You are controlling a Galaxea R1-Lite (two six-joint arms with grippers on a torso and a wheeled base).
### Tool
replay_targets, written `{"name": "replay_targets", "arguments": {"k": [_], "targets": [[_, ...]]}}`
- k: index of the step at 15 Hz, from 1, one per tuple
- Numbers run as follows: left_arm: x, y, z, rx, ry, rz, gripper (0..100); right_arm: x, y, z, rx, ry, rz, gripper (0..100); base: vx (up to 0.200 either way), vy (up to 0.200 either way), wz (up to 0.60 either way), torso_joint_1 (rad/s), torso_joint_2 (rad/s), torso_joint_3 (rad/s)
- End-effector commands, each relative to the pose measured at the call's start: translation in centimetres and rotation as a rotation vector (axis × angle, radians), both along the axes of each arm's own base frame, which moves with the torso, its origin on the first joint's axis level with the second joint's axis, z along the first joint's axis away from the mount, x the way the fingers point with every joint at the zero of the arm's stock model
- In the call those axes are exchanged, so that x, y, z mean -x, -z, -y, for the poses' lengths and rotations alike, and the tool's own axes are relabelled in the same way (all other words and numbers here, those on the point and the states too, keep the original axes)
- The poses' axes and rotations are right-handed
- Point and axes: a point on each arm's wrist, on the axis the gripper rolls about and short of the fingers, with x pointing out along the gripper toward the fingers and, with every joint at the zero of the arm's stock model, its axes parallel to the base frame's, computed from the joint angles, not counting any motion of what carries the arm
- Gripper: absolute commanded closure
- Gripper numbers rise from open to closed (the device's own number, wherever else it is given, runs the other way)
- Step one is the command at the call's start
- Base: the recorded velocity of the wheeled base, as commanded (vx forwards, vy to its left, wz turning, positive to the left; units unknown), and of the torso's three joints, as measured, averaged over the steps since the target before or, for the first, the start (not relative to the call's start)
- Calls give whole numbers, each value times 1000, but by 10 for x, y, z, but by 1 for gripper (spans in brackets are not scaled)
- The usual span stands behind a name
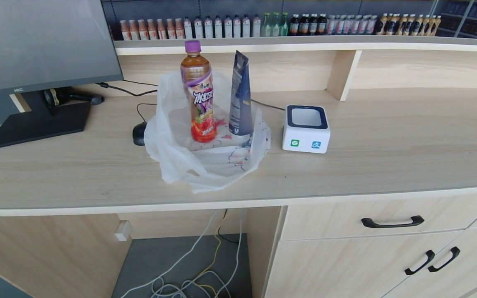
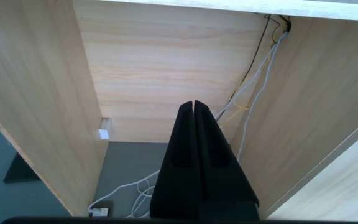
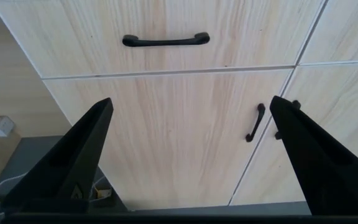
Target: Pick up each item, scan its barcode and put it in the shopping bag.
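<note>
Bottle [image 1: 199, 99], pouch [image 1: 239, 99] upright inside shopping bag [image 1: 168, 140]; left hand [image 2: 194, 104] clenched, below bag, likely nearer; right hand [image 3: 190, 99] released, below-right of bag.

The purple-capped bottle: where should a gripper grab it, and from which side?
Probably around the middle of the bottle, above the crumpled folds of the bag, coming in from the front or the robot's left. It stands upright and is round, so a sideways grip suits it. The pouch stands close on its right and crowds that side.
</note>
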Motion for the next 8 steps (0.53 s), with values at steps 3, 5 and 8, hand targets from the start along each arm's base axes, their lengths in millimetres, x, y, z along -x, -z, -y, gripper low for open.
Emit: {"name": "replay_targets", "arguments": {"k": [3,5,8], "targets": [[0,0,0,0,0,0,100,0,0,0,0,1,-3,0,0,-200,0,-1,1,1],[0,0,0,0,0,0,100,0,0,0,2,0,-2,0,0,-200,0,5,5,2],[0,0,0,-1,0,0,100,0,0,0,0,1,-3,0,0,-200,0,1,4,-1]]}}
